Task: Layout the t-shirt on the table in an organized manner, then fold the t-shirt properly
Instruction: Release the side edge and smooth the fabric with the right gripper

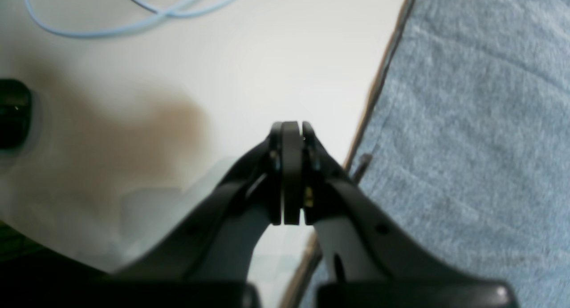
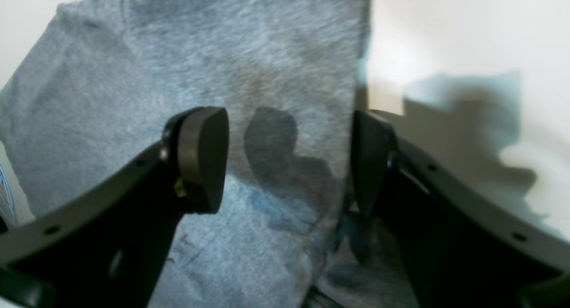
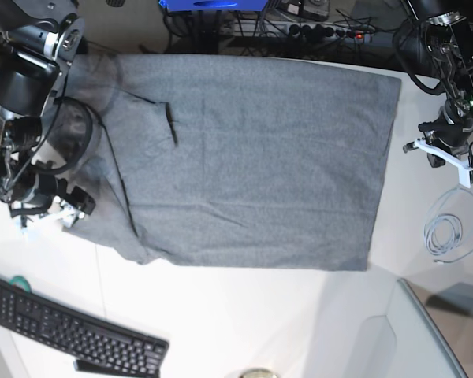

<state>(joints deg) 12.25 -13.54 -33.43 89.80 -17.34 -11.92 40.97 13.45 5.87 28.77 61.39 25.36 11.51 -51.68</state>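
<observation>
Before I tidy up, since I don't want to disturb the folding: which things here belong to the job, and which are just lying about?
Belongs to the job:
- t-shirt
- table

Just lying about:
- black keyboard
- coiled pale cable
- tangle of cables beyond the far table edge

Light: bright, even, from overhead | Shadows: soft claw shadow on the t-shirt [image 2: 271,143], brownish blur on the bench [image 1: 276,54] | Focus: both wrist views blurred; base view sharp | Glare: none
</observation>
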